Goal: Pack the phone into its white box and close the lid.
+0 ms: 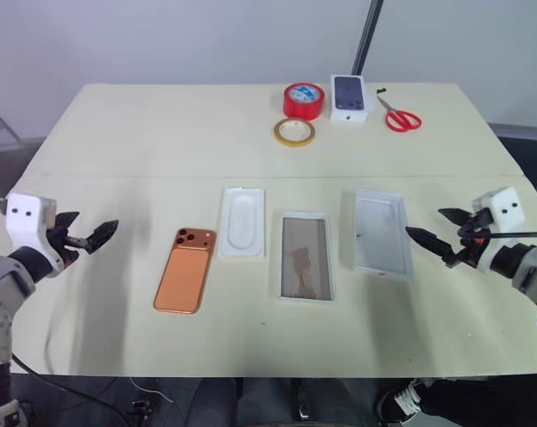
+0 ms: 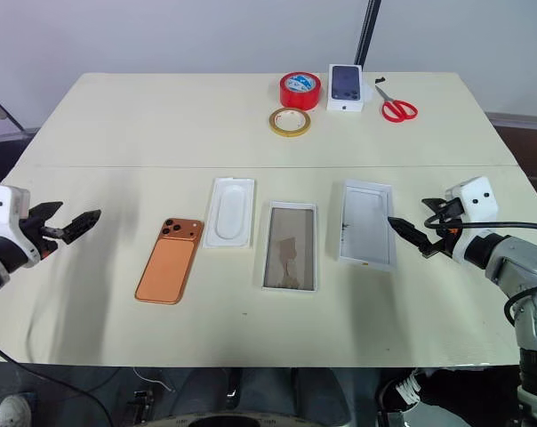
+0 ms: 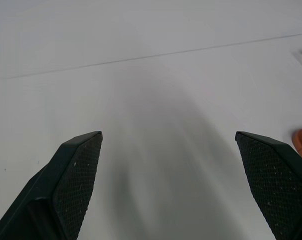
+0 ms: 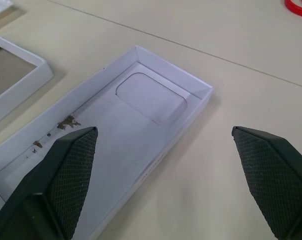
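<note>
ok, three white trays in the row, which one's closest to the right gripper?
The lid, at the right end of the row, pale inside facing up. The right gripper hovers open just beside it. The white box and the insert lie further left.

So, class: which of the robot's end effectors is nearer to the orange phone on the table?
Left. The left end effector hovers open just off the phone's left side. The right end effector, also open, is across the table past the white box and the lid.
</note>
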Controlling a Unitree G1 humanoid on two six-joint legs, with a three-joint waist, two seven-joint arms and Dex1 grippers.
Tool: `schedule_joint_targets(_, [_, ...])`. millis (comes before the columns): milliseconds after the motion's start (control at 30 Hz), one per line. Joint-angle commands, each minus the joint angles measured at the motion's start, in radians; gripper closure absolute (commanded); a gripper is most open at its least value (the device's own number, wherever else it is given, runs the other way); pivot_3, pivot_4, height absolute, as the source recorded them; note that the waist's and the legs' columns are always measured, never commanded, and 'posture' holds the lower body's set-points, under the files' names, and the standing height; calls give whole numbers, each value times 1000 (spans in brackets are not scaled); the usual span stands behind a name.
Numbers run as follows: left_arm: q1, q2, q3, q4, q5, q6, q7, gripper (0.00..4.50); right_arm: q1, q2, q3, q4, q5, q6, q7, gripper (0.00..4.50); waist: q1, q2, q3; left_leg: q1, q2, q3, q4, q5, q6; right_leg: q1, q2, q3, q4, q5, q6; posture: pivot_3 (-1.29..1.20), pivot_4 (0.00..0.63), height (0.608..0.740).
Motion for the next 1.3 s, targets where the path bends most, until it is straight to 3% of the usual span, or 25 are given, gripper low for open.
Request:
schedule_joint_targets(33, [1,-4,21,-55,-20,8,22,42,-15,1,-6,-39,17,-13,-2,0,0,0,0,0,0,0,0,0,0,0,0,0,0,0,0,0,150,740])
schedule_joint_targets(300, [-8,-42,-15,-150,-57,68,58,42,-48,-6,21,-62,26,0,-4,0,0,0,0,0,0,0,0,0,0,0,0,0,0,0,0,0,150,740])
schedule_joint_targets(500, [-71,-146,-192,-289,-98,148,115,42,-102,13,145,-121,11,5,-17,0,2,0,0,0,0,0,1,0,0,1,0,0,0,0,0,0,150,740])
schedule_joint_targets(667, [-164,-214,-321,-371,-162,312,183,42,-173,48,253,-190,11,21,-42,0,0,0,0,0,0,-1,1,0,0,1,1,0,0,0,0,0,150,740])
schedule_joint_targets(967, [-422,-423,-307,-211,-143,640,496,42,-194,70,295,-210,-3,13,-52,0,5,-1,0,0,-1,-2,3,0,0,2,2,-1,0,0,0,0,150,740])
schedule_joint_targets(1100, [-501,-509,-270,-122,-138,710,551,42,-172,65,296,-253,12,30,-46,0,4,-1,0,0,-1,-2,3,0,0,1,2,-2,0,0,0,0,150,740])
schedule_joint_targets(1300, [-587,-559,-264,11,-120,799,568,42,-130,31,311,-328,25,47,-1,0,3,-1,0,0,-1,-2,3,0,0,1,2,-2,1,0,0,0,150,740])
